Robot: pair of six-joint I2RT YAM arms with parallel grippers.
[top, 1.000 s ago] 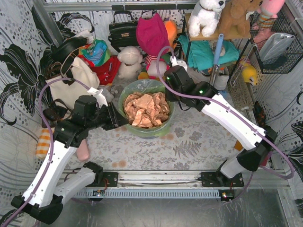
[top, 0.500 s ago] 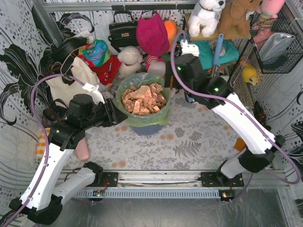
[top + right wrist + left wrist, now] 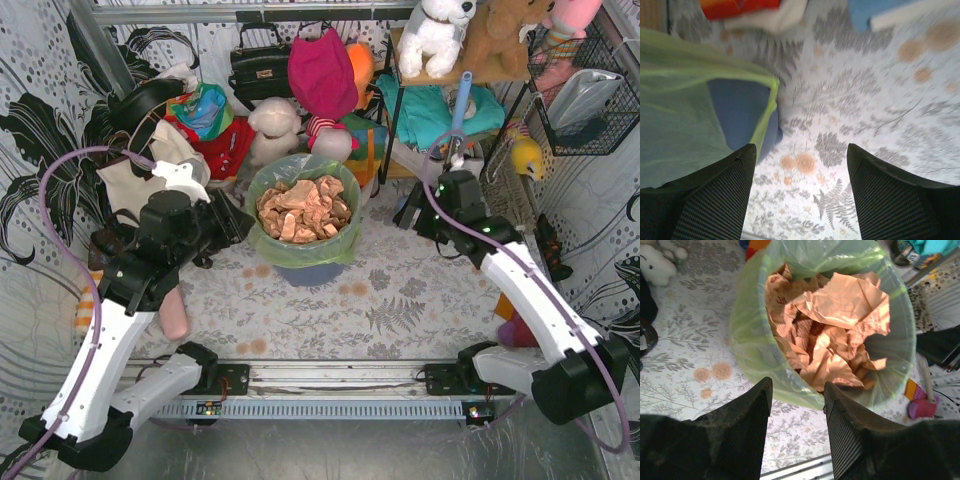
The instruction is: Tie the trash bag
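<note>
- The trash bag (image 3: 300, 252), thin light-green plastic, lines a round blue bin (image 3: 308, 273). Its mouth gapes wide and untied, and its edge is folded down over the bin's rim.
- Crumpled tan paper (image 3: 303, 208) fills the bag almost to the top.
- The left pincer (image 3: 237, 222) is just to the left of the bag, pointing at it. Its jaws stand apart with nothing between them. In the left wrist view the bag's near wall (image 3: 747, 340) and the paper (image 3: 835, 335) lie directly ahead of the left pincer (image 3: 796, 390), just past its fingertips.
- The right pincer (image 3: 412, 213) is well to the right of the bag, above the floral tabletop (image 3: 400, 300). Its jaws are spread wide and hold nothing.
- In the right wrist view the bag (image 3: 685, 115) and the bin (image 3: 740, 112) sit ahead and to the left of the right pincer (image 3: 801, 150). Only bare tabletop (image 3: 850, 100) shows between its fingers.
- Behind the left pincer and off to its side lies a cream tote handbag (image 3: 150, 185).
- Beyond the bag are a white plush toy (image 3: 275, 130) and a black handbag (image 3: 258, 65).
</note>
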